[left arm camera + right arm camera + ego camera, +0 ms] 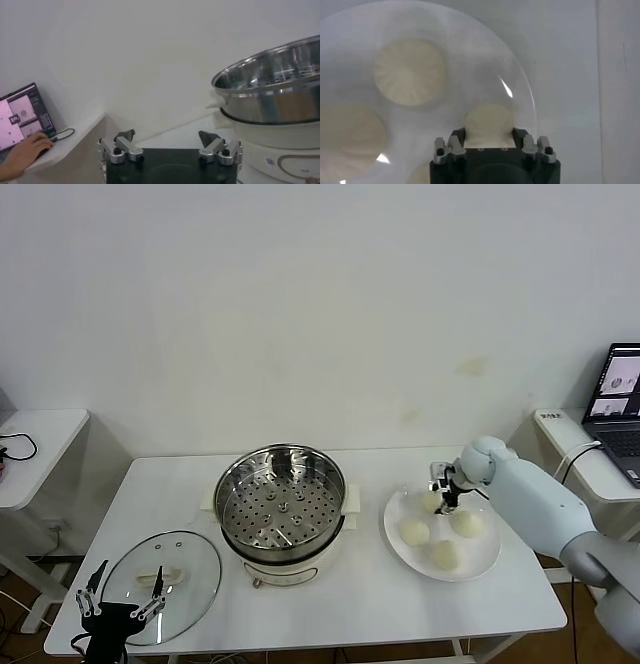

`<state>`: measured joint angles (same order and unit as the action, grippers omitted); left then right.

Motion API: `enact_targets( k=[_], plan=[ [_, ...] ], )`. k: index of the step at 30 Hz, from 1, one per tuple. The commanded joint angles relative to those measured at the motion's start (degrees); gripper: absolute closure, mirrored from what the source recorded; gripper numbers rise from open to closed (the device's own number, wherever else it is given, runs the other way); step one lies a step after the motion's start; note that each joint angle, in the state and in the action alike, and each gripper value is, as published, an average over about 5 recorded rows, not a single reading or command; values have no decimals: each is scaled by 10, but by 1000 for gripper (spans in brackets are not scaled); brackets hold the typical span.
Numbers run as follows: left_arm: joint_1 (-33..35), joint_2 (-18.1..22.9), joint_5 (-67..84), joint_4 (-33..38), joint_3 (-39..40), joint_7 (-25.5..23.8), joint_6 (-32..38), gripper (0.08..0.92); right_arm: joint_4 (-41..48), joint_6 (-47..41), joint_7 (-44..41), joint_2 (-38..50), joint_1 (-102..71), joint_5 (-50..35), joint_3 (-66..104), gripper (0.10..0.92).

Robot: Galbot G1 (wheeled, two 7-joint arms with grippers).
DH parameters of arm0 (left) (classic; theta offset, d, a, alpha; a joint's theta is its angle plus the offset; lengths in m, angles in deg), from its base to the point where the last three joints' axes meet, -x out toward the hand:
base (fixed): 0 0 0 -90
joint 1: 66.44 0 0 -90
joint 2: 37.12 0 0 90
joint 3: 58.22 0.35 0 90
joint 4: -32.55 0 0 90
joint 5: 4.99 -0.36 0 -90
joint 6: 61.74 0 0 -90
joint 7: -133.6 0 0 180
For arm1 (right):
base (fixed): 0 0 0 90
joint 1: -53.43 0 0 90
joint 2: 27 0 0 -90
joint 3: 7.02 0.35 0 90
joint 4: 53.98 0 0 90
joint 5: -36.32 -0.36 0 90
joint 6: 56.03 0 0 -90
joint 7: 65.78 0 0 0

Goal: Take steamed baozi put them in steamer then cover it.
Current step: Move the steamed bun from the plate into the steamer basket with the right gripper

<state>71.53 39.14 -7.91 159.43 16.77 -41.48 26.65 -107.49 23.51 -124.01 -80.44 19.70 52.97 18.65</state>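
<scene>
Four baozi on the plate, and our right claw (441, 502) pinches the rear one.

Nearest us, our left claw (122, 597) hangs spread wide at the front edge of the tabletop (370, 584), with the cover (162, 584) lying flat just beyond its fingertips, handle up. Past the cover and toward the middle stands the steamer (281, 512), its perforated tray bare. On the far side of the steamer from that claw, the white plate (478, 565) carries the steamed baozi. Our right claw reaches down onto the plate's rear part, fingers pressed against the sides of one baozi (489, 125). Three other baozi (445, 555) sit just in front of that claw. Farther off, beyond the right arm, a laptop (618, 416) rests on a side table.
</scene>
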Motion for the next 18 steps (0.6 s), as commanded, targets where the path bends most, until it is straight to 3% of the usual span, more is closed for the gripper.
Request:
enact_targets(
  k=[1, 12, 18],
  plan=[
    [-1, 0, 1, -1, 1, 0, 0, 177, -49, -8, -6, 32, 16, -41, -25, 423],
    [-2, -1, 3, 6, 6, 0, 1, 177, -197, -38, -21, 136, 143, -165, -119, 423],
    [-3, -8, 6, 0, 5, 3, 5, 177, -242, -50, -19, 140, 255, -249, -193, 416]
  ],
)
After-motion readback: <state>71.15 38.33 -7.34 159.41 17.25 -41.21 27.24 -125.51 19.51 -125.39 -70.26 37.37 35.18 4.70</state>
